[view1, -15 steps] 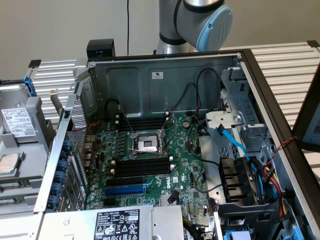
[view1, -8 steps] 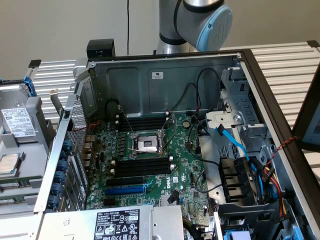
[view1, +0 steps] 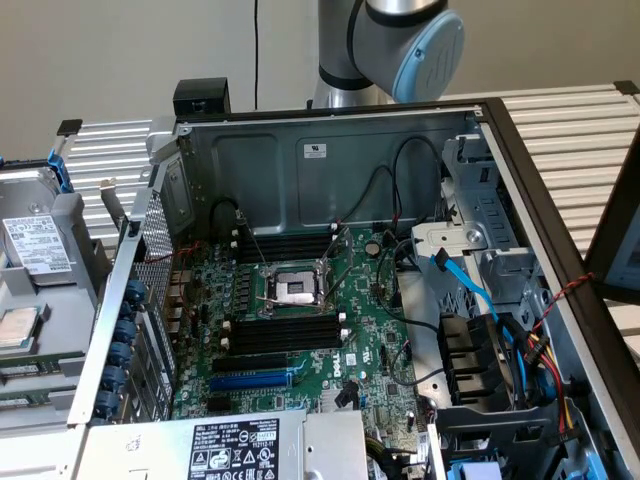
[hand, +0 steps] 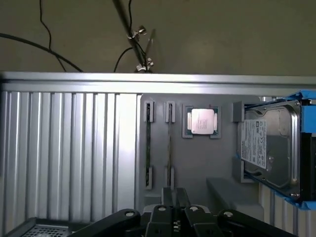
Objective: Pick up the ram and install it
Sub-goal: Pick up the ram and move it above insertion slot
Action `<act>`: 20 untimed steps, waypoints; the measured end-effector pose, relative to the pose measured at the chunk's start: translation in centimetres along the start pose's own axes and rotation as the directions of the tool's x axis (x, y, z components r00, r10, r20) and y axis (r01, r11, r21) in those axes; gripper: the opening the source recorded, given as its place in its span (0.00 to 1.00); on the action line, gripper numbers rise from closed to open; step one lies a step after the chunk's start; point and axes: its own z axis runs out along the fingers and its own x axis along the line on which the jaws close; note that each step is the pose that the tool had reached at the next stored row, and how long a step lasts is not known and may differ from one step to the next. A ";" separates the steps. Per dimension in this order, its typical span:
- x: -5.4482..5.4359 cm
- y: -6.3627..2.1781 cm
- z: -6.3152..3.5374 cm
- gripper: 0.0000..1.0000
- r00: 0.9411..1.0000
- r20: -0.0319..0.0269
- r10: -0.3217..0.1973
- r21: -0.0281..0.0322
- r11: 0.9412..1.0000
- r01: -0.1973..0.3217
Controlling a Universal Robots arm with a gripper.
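The ram [hand: 170, 143] stands on its edge in the clips of the gray tray [hand: 197, 168], beside a second stick [hand: 148, 143]. I think it is kept like this so that its thin top edge can be taken from above. The gripper [hand: 175, 195] hangs still high above the ram; I cannot tell how wide it stands. The black slots [view1: 288, 330] on the motherboard [view1: 380, 350] look empty.
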 end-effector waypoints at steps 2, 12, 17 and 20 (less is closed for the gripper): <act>0.0 0.14 0.37 0.18 1.000 0.000 -0.005 0.000 1.000 0.005; 0.0 0.75 2.21 0.26 1.000 -0.001 -0.018 0.001 1.000 0.018; 0.9 0.75 3.14 0.26 1.000 -0.001 -0.021 0.000 1.000 0.021; 1.4 0.72 3.71 0.26 1.000 -0.001 -0.024 0.001 1.000 0.024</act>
